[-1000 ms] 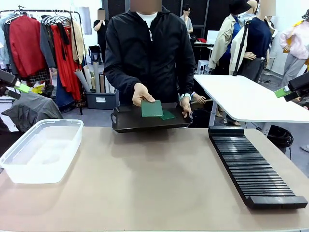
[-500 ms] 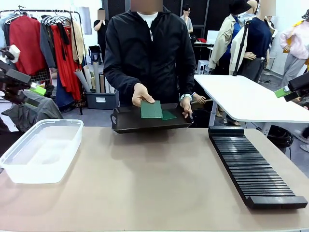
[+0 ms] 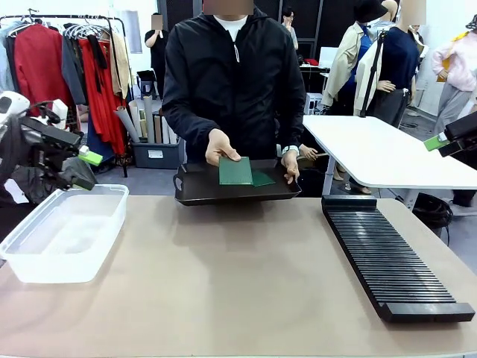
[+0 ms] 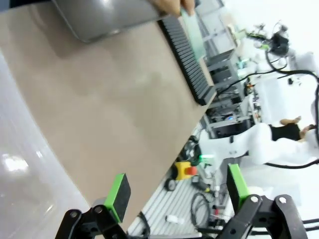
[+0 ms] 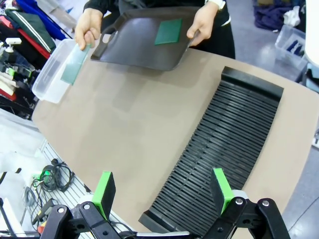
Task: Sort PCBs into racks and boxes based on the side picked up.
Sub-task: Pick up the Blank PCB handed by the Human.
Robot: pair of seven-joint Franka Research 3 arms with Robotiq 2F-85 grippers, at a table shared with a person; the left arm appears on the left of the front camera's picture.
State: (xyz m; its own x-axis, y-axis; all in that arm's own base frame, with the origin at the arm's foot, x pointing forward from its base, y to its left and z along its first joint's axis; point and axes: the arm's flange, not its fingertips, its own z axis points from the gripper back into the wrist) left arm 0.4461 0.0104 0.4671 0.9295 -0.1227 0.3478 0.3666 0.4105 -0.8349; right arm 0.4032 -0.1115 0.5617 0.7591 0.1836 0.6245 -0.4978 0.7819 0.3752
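Your left end effector (image 4: 177,191) is open: bring it to the PCB (image 5: 75,64) the hand (image 5: 87,28) offers beside the tray (image 5: 134,47) and pinch its free edge squarely. The right end effector (image 5: 164,191) stands open.

A shared lab hall: tan worktable (image 3: 380,153), clothes rail (image 3: 74,67), floor cables (image 5: 54,174), people (image 3: 387,67) standing behind.

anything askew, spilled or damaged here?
Nothing spilled or damaged. Only the black tray looks slightly tilted, held in one hand at the table's far edge, one PCB loose on it. Rack and tub look fine.
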